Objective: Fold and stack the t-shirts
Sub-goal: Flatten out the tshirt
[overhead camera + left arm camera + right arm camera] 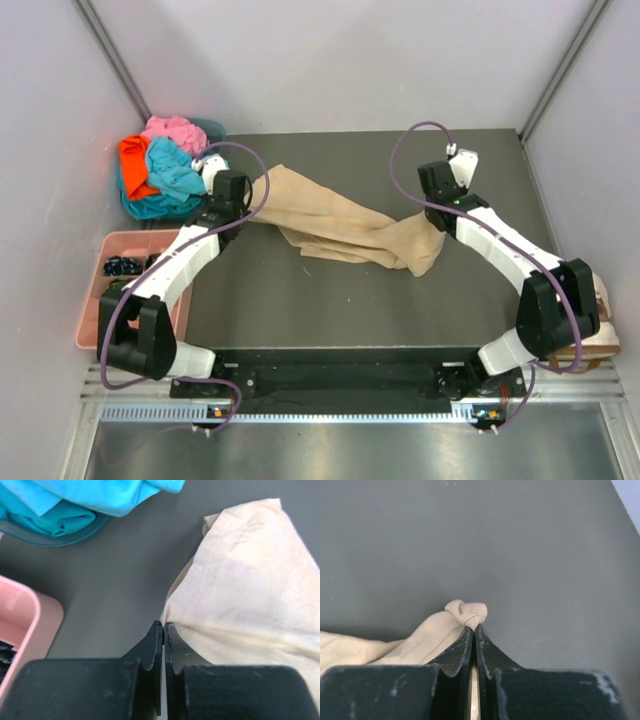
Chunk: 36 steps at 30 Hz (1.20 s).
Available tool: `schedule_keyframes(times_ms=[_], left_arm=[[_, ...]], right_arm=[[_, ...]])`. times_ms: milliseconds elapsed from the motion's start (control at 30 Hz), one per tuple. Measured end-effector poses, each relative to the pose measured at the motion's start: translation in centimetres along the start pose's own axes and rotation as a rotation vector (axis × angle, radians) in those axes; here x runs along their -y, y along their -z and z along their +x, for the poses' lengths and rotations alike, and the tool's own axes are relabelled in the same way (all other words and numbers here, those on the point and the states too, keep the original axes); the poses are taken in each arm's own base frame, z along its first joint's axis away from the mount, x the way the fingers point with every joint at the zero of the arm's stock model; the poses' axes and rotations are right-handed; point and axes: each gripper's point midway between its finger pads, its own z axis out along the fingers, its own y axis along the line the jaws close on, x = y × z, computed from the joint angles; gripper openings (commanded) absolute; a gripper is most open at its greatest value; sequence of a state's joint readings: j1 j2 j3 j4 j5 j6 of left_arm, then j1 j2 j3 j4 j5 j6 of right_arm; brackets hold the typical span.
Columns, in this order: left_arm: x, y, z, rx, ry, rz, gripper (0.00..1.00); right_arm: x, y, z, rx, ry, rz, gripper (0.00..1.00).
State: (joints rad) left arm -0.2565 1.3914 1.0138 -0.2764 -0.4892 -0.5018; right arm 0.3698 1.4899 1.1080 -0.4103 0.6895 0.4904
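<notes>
A: Listing item one: tan t-shirt (340, 225), bunched into a rope across the middle of the table (300, 300). Its long axis runs left to right, with the middle bowed toward the near side.
B: Holds?
A: At its left end, left gripper (163, 626), jaws pressed together on the hem. At its right end, right gripper (474, 627), jaws pinched on a small knot of cloth.
B: Other stock?
A: Far left corner, one heap: turquoise t-shirt (170, 178), orange t-shirt (133, 160), pink t-shirt (172, 130).
B: Verdict?
A: Neither arm is nearer. Spreading probably means drawing the ends apart along that axis.
</notes>
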Motion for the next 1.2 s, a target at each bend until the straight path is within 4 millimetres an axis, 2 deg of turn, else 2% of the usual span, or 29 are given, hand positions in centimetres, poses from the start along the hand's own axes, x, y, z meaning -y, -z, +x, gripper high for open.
schedule_keyframes(times_ms=[200,400,600,800,1033,1200], left_arm=[[-0.9,0.2,0.5,-0.020,-0.036,-0.032,0.00],[-1.0,0.2,0.5,-0.021,-0.043,-0.035,0.00],[-0.8,0.2,0.7,-0.030,-0.043,-0.024,0.00],[-0.8,0.2,0.7,-0.032,-0.049,-0.023,0.00],[-1.6,0.5,0.8,-0.040,-0.075,-0.050,0.00],[-2.0,1.4,0.0,-0.018,-0.076,-0.054,0.00]], right_arm=[[-1.6,-0.6,-0.5,-0.011,-0.005,-0.033,0.00],[-3.4,-0.2,0.1,-0.039,0.020,-0.094,0.00],[-7.6,1.4,1.1,-0.056,0.072,-0.259,0.00],[-11.7,0.6,2.5,-0.104,0.125,-0.357,0.00],[-14.3,-1.3,5.2,-0.184,0.165,-0.399,0.00],[-16.7,-1.5,6.6,-0.232,0.189,-0.466,0.00]])
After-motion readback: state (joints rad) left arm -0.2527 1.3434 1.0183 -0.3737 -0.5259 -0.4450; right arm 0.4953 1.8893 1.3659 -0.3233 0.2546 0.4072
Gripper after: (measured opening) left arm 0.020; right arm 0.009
